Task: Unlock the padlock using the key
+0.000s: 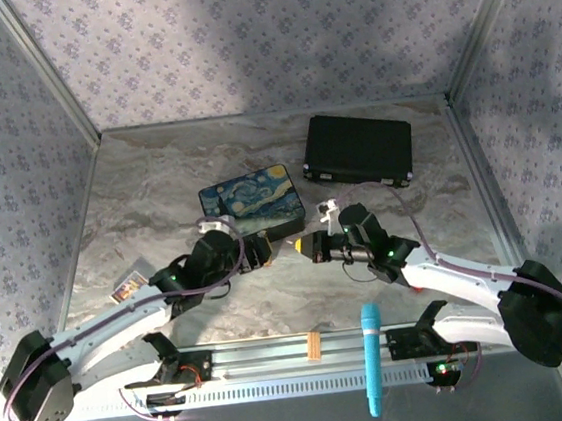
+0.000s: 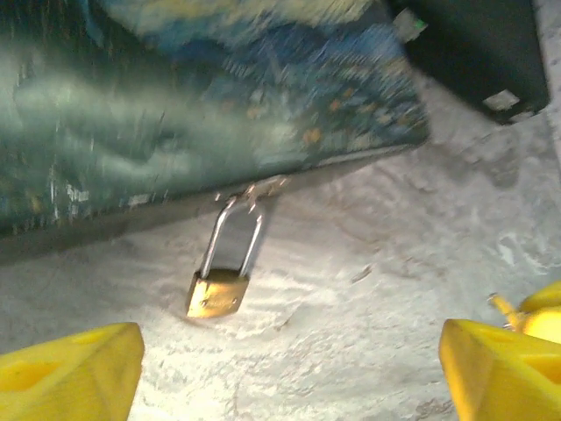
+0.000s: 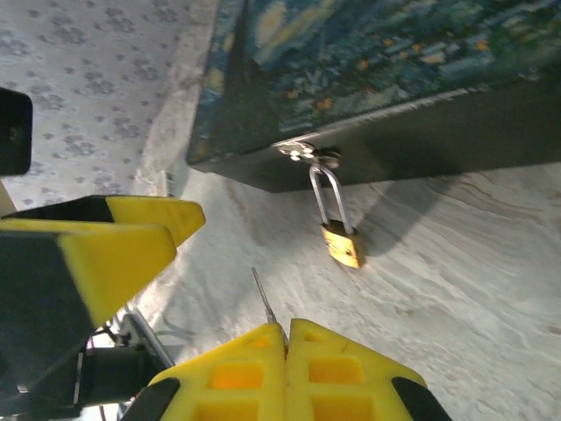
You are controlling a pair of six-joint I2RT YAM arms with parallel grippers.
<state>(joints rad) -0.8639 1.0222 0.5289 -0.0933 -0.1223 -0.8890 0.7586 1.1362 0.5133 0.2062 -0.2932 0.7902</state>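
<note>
Marbled tabletop [image 3: 456, 263], brass padlock [image 3: 340, 244], thin metal key [image 3: 263, 296]

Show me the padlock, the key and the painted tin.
padlock [image 2: 217, 294], left wrist view, on its brass body.
key [image 3: 263, 296], right wrist view, on its thin blade.
painted tin [image 1: 252, 201], top external view, on its lid.

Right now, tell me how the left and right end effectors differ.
The left end effector stands open, while the right end effector is shut. The left end effector holds nothing, while the right end effector pinches the key. Both are yellow-tipped and face the padlock fastened to the tin.
</note>
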